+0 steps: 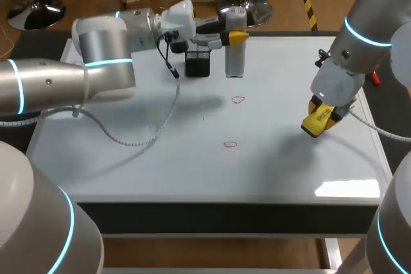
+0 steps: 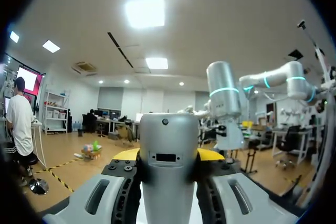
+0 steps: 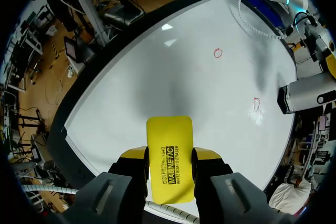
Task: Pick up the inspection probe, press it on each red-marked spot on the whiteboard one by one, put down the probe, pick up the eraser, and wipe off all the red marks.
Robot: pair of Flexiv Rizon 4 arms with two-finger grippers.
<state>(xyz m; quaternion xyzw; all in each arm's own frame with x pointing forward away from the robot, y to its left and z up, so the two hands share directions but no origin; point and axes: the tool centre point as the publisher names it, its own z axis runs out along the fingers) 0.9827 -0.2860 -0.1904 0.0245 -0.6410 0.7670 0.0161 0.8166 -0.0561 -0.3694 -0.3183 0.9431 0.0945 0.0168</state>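
Where our left arm enters from the left edge of the head view and reaches to the upper middle of the frame, we note the left gripper [image 1: 236,38] pinching the inspection probe [image 1: 235,56], a grey upright cylinder. The left wrist view confirms this. The inspection probe [image 2: 168,171] fills the gap between the jaws, and a yellow fingertip [image 2: 125,155] presses against each flank. Its lower end stands at the far edge of the whiteboard [image 1: 128,158]; we cannot tell whether it touches the surface. Just beside it, toward the left of the frame, stands a black mesh holder [image 1: 198,62].

Our right gripper [image 1: 319,120], at the right of the frame, is clamped on the yellow eraser [image 1: 318,123] and hangs over the right part of the board. In the right wrist view the eraser [image 3: 169,156] sits squarely between the jaws, gripped on both long sides, and projects ahead of the fingertips [image 3: 131,156].

Two marks show on the board. The upper red mark [image 1: 238,100] lies below the probe, near mid-frame. The lower red mark [image 1: 230,144] lies further toward the bottom. Both are well apart from the eraser.
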